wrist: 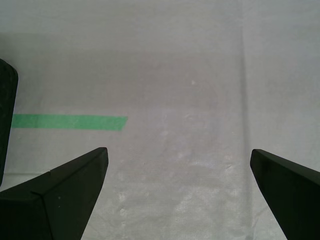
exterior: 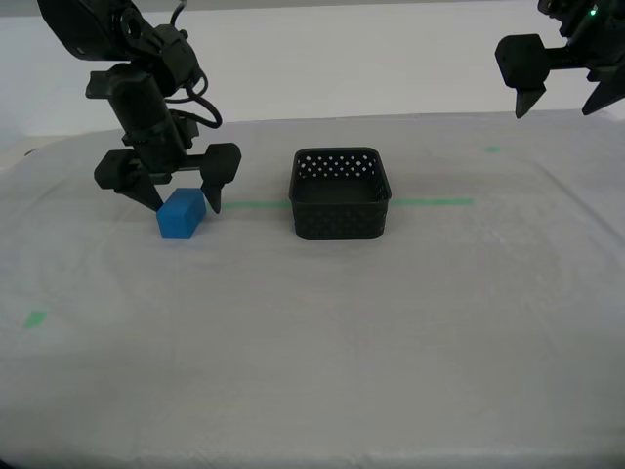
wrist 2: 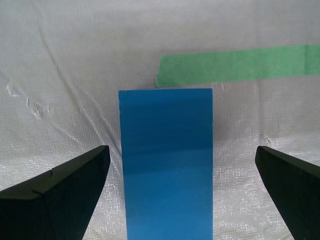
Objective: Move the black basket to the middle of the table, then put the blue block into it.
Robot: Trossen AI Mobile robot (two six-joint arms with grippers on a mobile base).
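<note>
The blue block (exterior: 181,215) lies on the table (exterior: 312,352) at the exterior view's left. My second gripper (exterior: 185,201) is open and straddles it from above. In the second wrist view the block (wrist 2: 167,165) sits between the two fingers with gaps on both sides, under my second gripper (wrist 2: 181,148). The black basket (exterior: 340,195) stands near the table's middle on the green tape line. My first gripper (exterior: 557,110) hangs open and empty high at the exterior view's right. In the first wrist view my first gripper (wrist: 178,150) is over bare sheet, with the basket's edge (wrist: 5,115) at the frame's border.
A green tape line (exterior: 435,202) runs across the table behind the block and past the basket. It also shows in the second wrist view (wrist 2: 235,65) and the first wrist view (wrist: 70,122). Small green patches lie at the left front (exterior: 35,319) and right back (exterior: 492,149).
</note>
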